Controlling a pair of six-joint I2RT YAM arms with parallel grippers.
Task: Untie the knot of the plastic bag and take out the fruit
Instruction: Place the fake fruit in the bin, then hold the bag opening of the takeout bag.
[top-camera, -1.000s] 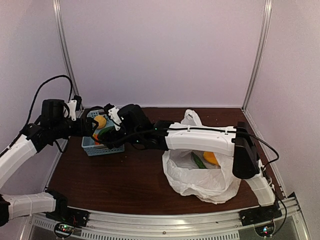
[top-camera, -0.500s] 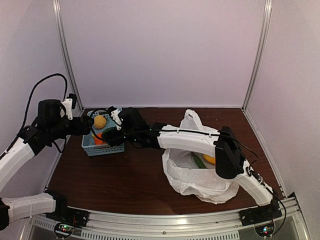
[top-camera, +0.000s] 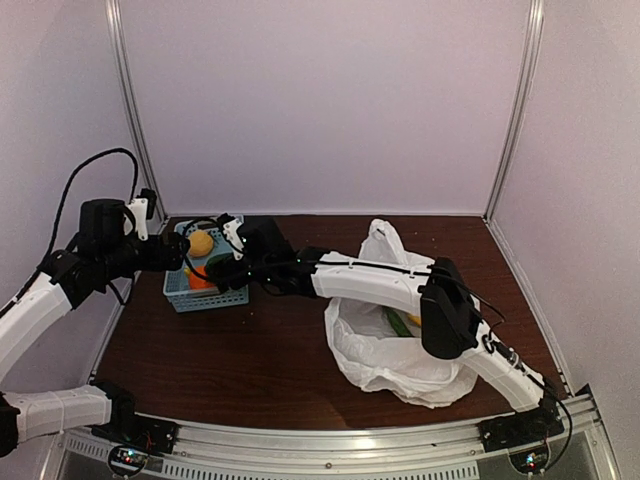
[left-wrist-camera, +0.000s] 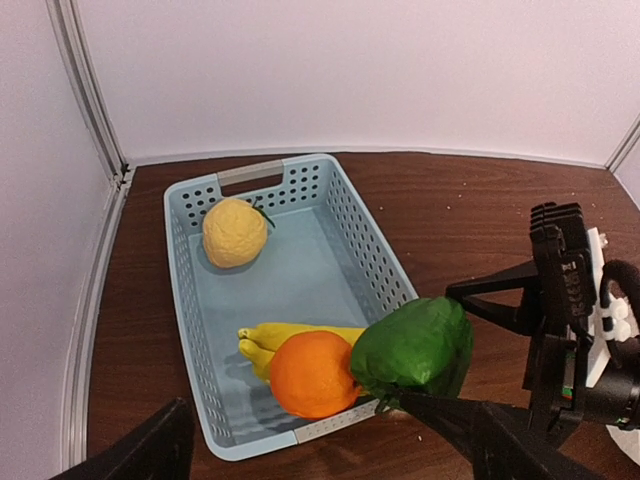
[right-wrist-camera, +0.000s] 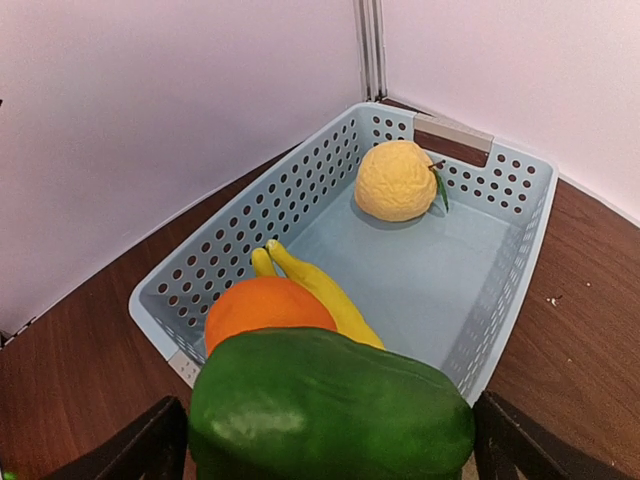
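The white plastic bag (top-camera: 395, 355) lies open at the right with a green and an orange fruit (top-camera: 400, 322) inside; the knot is out of view. My right gripper (right-wrist-camera: 330, 445) reaches across to the blue basket (top-camera: 205, 298). A green pepper (right-wrist-camera: 330, 410) fills the space between its fingers (right-wrist-camera: 160, 445), with thin gaps on both sides. The pepper (left-wrist-camera: 412, 345) hangs over the basket's near right corner. In the basket (left-wrist-camera: 190, 300) lie a bumpy yellow citrus (left-wrist-camera: 235, 232), a yellow banana (left-wrist-camera: 290, 335) and an orange (left-wrist-camera: 313, 373). My left gripper (left-wrist-camera: 320, 465) is open and empty above the basket's near edge.
The basket stands in the back left corner by the wall and the metal post (top-camera: 130, 130). The right arm's long white link (top-camera: 370, 275) stretches over the table (top-camera: 260, 350) and over the bag's top. Black cable (top-camera: 70, 190) loops above the left arm.
The right arm has come down, lowering the pepper at the basket's corner, and its jaws have widened off the pepper. The left arm barely shifted.
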